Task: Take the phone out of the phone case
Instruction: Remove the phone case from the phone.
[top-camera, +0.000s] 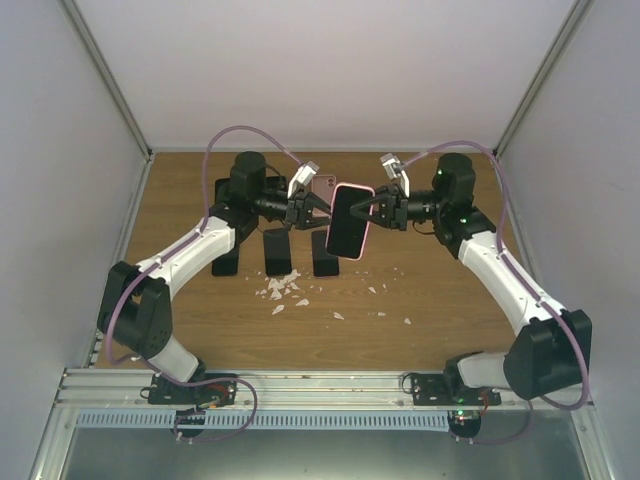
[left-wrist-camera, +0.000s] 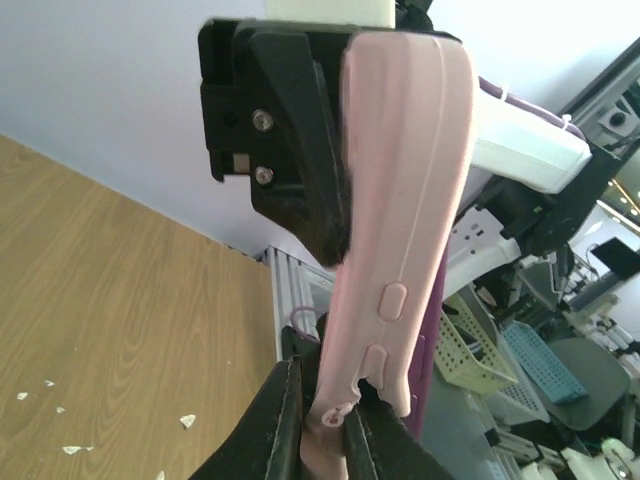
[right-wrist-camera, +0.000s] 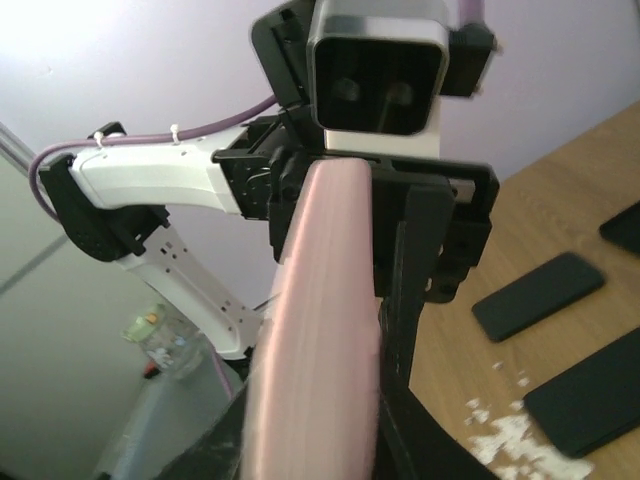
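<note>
While both arms met above the table (top-camera: 440, 300), the pink phone case (left-wrist-camera: 400, 200) was held in the air between them with the phone (top-camera: 346, 222) seated inside; the left pincer (top-camera: 320, 208) was pinched tight on one edge of it, the right pincer (top-camera: 375, 207) opening on the opposite edge

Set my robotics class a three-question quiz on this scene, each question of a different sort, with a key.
1. True or false: the pink phone case lies flat on the table.
2. How many black phones lie on the table? A two, B three, C five.
3. Fill in: the left arm's jaws are ___ on the case.
Key: 1 false, it is held up in the air; 2 B; 3 shut.
</note>
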